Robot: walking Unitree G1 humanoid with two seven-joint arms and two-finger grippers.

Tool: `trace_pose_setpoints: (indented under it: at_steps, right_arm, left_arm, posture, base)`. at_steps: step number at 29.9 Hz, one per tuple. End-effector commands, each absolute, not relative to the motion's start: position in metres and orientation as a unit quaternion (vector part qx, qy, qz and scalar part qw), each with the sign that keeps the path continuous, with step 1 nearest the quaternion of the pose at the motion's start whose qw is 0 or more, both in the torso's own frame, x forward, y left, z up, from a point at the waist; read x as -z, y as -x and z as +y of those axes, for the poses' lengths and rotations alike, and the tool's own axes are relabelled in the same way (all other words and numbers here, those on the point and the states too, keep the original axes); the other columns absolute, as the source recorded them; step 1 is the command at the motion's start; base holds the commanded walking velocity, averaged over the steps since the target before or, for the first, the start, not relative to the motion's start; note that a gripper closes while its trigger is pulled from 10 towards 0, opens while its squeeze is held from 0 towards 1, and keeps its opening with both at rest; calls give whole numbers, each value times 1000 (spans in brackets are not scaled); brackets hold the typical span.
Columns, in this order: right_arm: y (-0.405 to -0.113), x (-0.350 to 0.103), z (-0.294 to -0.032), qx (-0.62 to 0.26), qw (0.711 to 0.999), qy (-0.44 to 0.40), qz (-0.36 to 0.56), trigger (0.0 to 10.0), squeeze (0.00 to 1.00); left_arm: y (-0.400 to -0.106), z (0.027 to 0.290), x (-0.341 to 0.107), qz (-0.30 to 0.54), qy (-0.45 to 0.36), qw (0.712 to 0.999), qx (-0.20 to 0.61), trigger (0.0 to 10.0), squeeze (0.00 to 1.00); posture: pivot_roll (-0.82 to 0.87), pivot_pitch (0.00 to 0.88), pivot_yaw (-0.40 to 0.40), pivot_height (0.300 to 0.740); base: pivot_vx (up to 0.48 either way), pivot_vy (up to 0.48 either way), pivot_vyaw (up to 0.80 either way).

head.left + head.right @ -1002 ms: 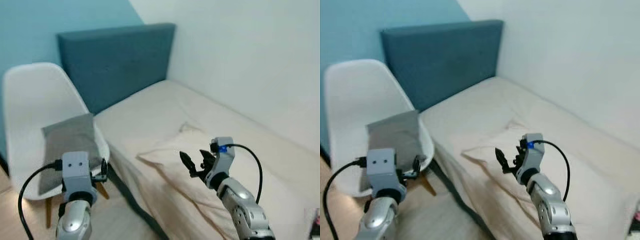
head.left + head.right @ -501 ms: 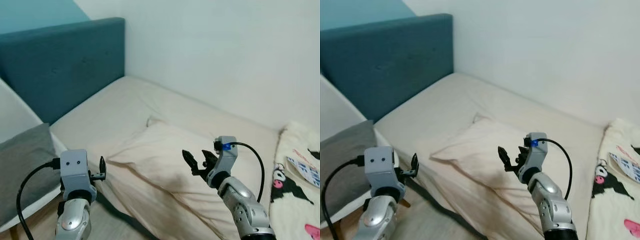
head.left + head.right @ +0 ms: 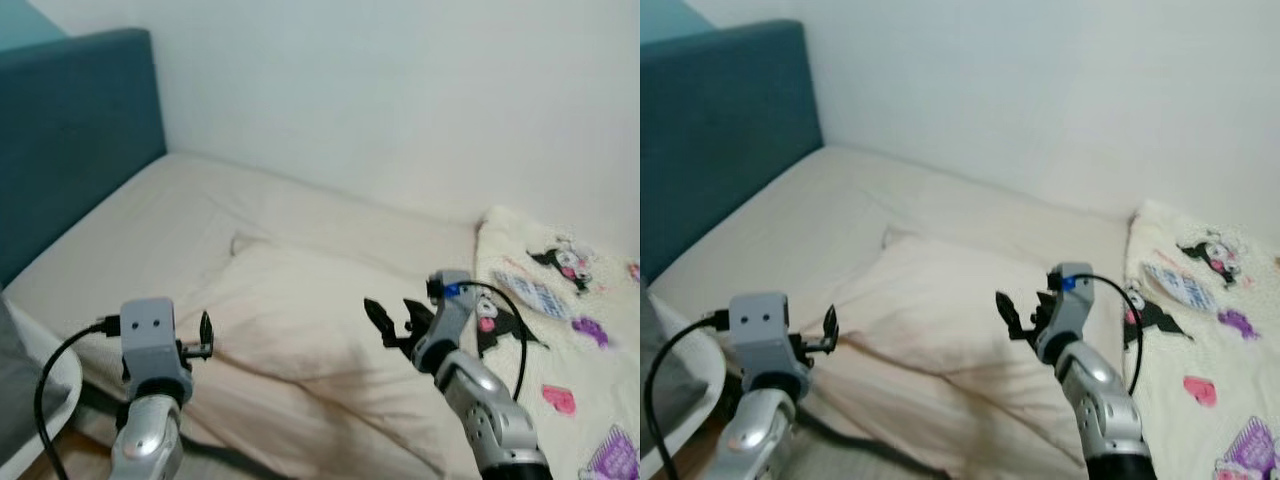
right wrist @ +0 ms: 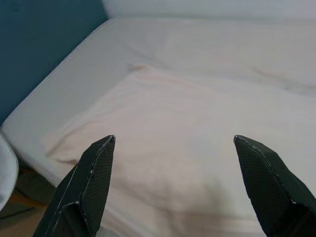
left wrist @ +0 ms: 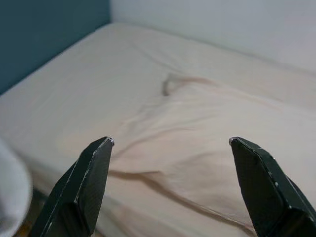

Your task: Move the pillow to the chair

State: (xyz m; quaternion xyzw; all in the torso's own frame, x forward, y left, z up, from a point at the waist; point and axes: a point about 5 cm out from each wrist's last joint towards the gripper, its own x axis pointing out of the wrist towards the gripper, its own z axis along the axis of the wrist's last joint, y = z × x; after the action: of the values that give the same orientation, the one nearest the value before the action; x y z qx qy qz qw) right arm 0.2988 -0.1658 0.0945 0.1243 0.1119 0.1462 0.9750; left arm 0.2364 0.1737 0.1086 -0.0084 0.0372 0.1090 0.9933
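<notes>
My head camera swings right, so the whole scene slides left: the white chair (image 3: pixel 30 385) with its grey cushion (image 3: pixel 12 400) shrinks to a sliver at the left edge, the cream pillow (image 3: pixel 300 320) sits centred before me, and a cartoon-print blanket (image 3: pixel 560 330) comes into sight on my right.

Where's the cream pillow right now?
The cream pillow lies flat on the bed straight ahead in the head views, between the teal headboard on the robot's left and the cartoon-print blanket on its right.
</notes>
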Motion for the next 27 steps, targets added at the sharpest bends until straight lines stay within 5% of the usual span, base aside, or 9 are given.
trace_pose_setpoints:
  at_steps: [1, 27]
  right_arm:
    - [-299, -93, -170, -139, 976, -123, 118, 10000, 0]
    - [-301, -92, -172, -130, 974, -138, 126, 10000, 0]
  left_arm:
    - [-236, 170, -106, 43, 12, 994, -101, 10000, 0]
    - [-239, 165, -112, 27, -18, 996, -85, 10000, 0]
  posture:
    - [-17, 0, -108, 740]
    - [-20, 0, -113, 740]
  base:
    - [0, 0, -719]
    - [0, 0, -715]
